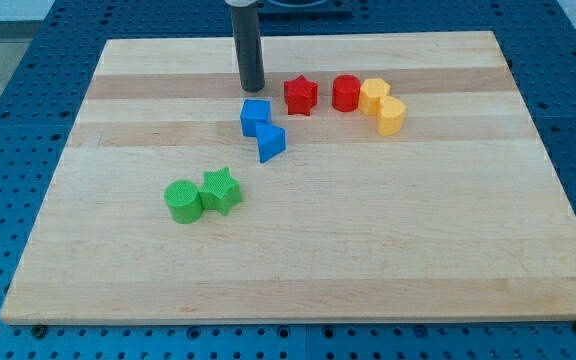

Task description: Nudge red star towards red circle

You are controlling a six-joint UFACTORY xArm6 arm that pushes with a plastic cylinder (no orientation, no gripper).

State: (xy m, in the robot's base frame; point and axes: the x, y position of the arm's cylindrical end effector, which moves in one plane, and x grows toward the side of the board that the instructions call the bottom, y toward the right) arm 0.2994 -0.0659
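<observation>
The red star [300,95] lies near the view's top centre of the wooden board [298,250]. The red circle [346,93] lies a short gap to its right. My tip [253,86] stands to the left of the red star, a small gap away, and just above the blue cube [255,116]. The rod rises straight up out of the view's top.
Two yellow blocks [373,96] [391,115] sit at the red circle's right side. A blue triangle [271,142] lies below the blue cube. A green circle [182,201] and a green star [220,190] sit together at the left centre.
</observation>
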